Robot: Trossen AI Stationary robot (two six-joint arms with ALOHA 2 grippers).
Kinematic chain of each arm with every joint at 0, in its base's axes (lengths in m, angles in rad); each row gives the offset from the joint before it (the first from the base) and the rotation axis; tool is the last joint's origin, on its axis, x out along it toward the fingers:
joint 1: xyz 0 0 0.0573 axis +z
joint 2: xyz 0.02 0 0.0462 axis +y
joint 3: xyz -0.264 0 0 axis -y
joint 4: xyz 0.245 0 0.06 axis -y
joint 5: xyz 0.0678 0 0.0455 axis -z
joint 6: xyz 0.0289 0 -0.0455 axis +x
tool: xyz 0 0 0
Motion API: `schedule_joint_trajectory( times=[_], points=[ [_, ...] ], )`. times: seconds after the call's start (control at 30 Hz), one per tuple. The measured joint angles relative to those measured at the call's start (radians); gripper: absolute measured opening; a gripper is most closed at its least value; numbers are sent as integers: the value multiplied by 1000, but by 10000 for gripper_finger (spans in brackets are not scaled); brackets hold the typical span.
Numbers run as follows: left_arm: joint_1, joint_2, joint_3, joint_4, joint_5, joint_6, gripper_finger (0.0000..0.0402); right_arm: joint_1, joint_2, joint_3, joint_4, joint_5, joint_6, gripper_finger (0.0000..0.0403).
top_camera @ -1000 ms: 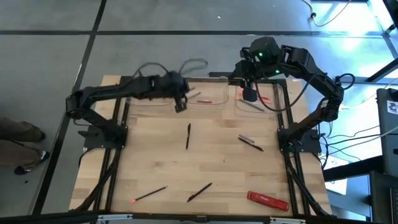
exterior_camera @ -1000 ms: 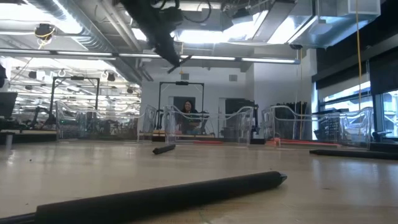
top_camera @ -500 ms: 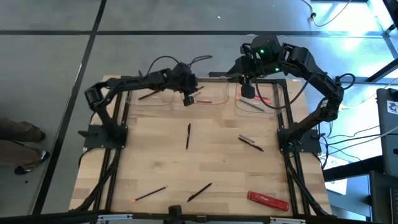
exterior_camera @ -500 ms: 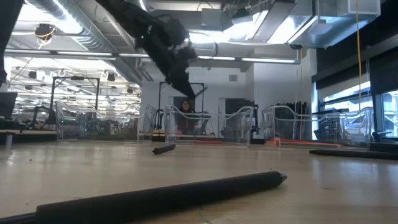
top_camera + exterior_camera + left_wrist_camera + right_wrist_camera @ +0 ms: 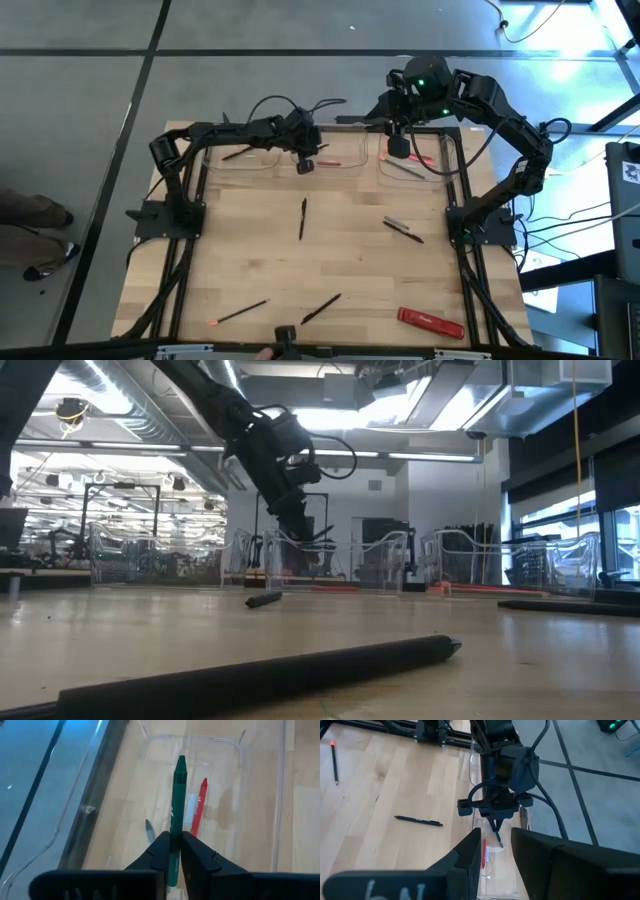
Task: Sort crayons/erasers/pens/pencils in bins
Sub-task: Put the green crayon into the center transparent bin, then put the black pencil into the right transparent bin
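Now, from above, the left gripper [image 5: 305, 165] hangs over the middle bin [image 5: 348, 163] at the table's far edge, while the right gripper [image 5: 400, 148] waits over the right bin [image 5: 448, 150]; pens [image 5: 302, 218] lie scattered on the table [image 5: 230, 250], a red bar [image 5: 431, 322] near the front edge. Down at table level, the left gripper [image 5: 300, 530] dips toward the bins [image 5: 390, 565], with one pen [image 5: 250, 678] huge in the foreground. On the left wrist camera, the fingers [image 5: 197, 857] are pinching a green crayon [image 5: 176, 815] low on its shaft, tip aimed out over the bin [image 5: 235, 750] above a red crayon [image 5: 198, 806]. The grip looks slim, so I'd worry the crayon slips early or tumbles against the wall and bounces out if let go from this height. Pale print runs along both crayons, too small to read. On the right wrist camera, the right fingers [image 5: 470, 852] stand spread and empty, looking across at the left gripper [image 5: 495, 822]; some pale lettering shows at its lower edge, but I can't make it out.
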Motion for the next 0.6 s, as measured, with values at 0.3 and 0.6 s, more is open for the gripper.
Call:
schedule_joint_trajectory(
  times=[0.3, 0.6],
  points=[
    [0, 0, 0, 0, -1, -1, 69, 0, 0, 0, -1, 0, 0, 110],
    [-2, -114, 0, -110, 0, -160, 67, 0, 0, 0, -39, -1, 77, 110]
  ],
)
